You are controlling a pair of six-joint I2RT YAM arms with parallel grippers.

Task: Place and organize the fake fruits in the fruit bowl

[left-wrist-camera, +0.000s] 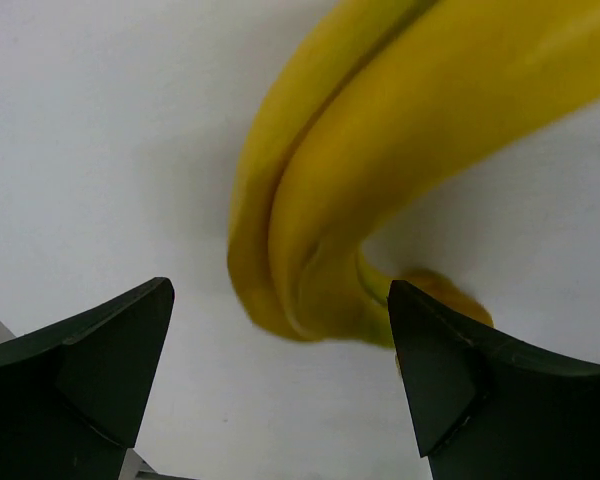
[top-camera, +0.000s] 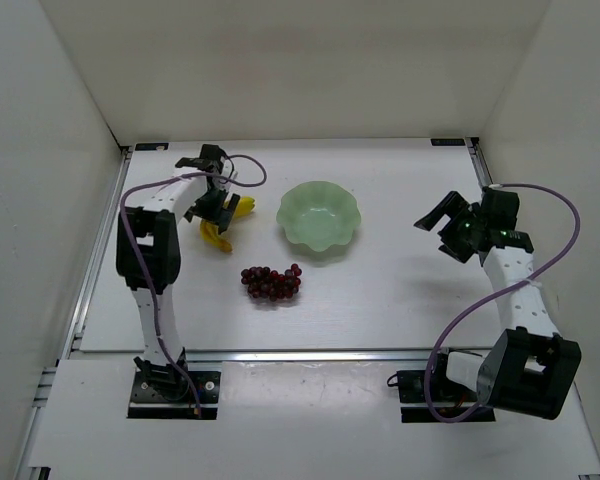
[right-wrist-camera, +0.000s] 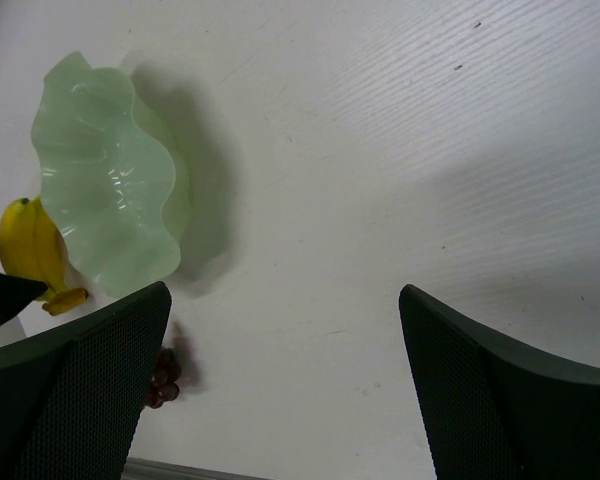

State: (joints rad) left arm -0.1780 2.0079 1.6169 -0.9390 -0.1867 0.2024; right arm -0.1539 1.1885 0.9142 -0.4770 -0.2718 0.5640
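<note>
The yellow banana (top-camera: pixel 220 232) lies on the table left of the mint-green scalloped bowl (top-camera: pixel 320 217). My left gripper (top-camera: pixel 216 212) is open right over the banana; in the left wrist view the banana (left-wrist-camera: pixel 380 190) fills the space just beyond the two dark fingers (left-wrist-camera: pixel 100 360), untouched. The dark red grapes (top-camera: pixel 271 282) lie on the table in front of the bowl. My right gripper (top-camera: pixel 442 222) is open and empty, raised to the right of the bowl. The right wrist view shows the bowl (right-wrist-camera: pixel 105 180), the banana tip (right-wrist-camera: pixel 30 250) and a few grapes (right-wrist-camera: pixel 163 378).
White walls enclose the table on three sides. A metal rail (top-camera: pixel 320 354) runs along the near edge in front of the arm bases. Purple cables (top-camera: pixel 560 250) loop off both arms.
</note>
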